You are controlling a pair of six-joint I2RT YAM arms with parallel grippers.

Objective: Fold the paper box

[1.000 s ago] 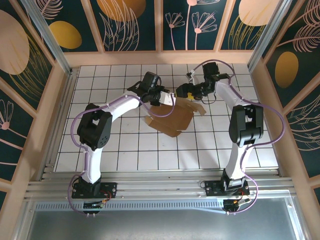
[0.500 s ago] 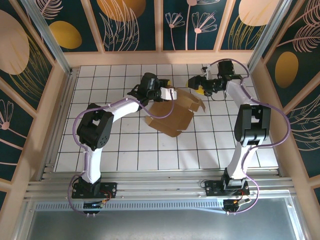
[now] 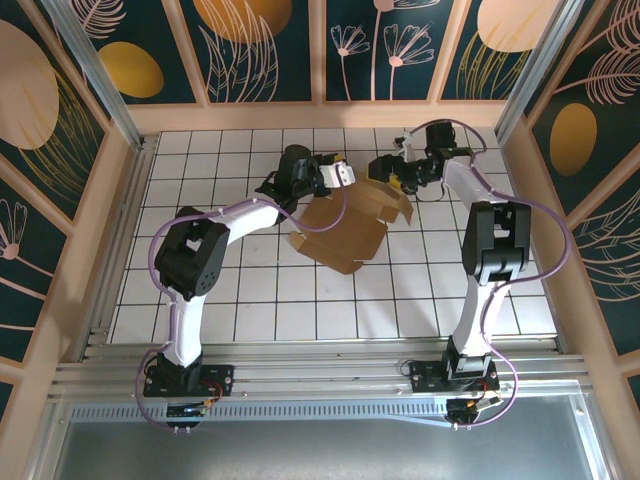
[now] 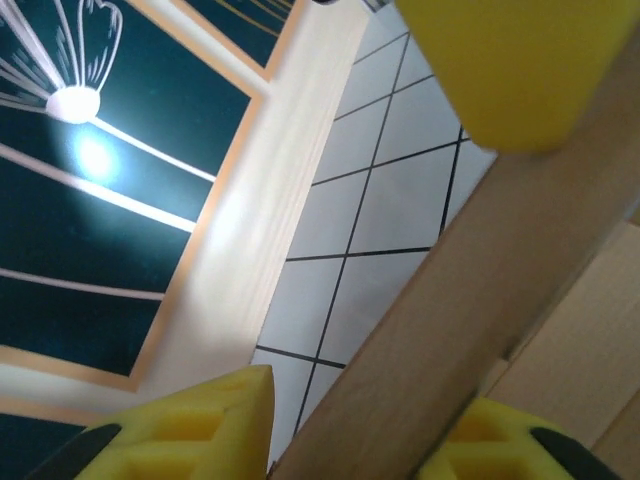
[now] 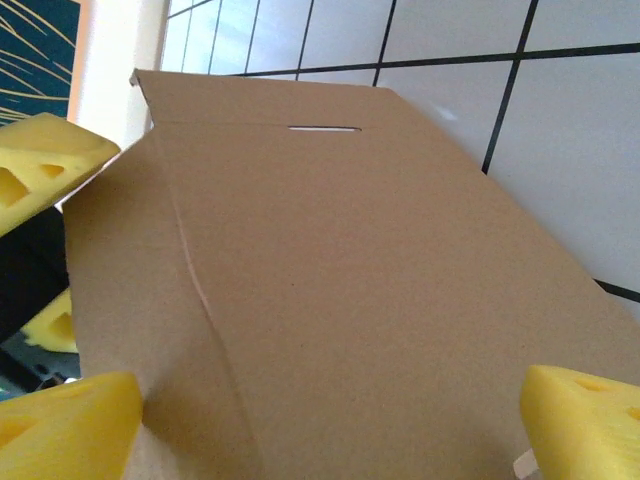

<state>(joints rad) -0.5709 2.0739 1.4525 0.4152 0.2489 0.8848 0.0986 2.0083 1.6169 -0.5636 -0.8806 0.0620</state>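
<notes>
Paper box (image 3: 345,228): brown corrugated sheet, part-folded, lying on white tiled table (image 3: 220,250), far-centre, betw. the two grippers. One flap raised at far edge. Narrow slot (image 5: 323,128) near top of panel (image 5: 350,300) in right wrist view.
Left gripper (image 3: 338,172): at far-left corner of box. Yellow pads (image 4: 200,425) sit either side of a flap edge (image 4: 450,290); clamped or not, cannot tell.
Right gripper (image 3: 385,175): at far-right flap, fingers (image 5: 580,420) spread wide, panel betw. them, not pinched.
Wooden rail (image 4: 270,180): runs along table's far edge.
</notes>
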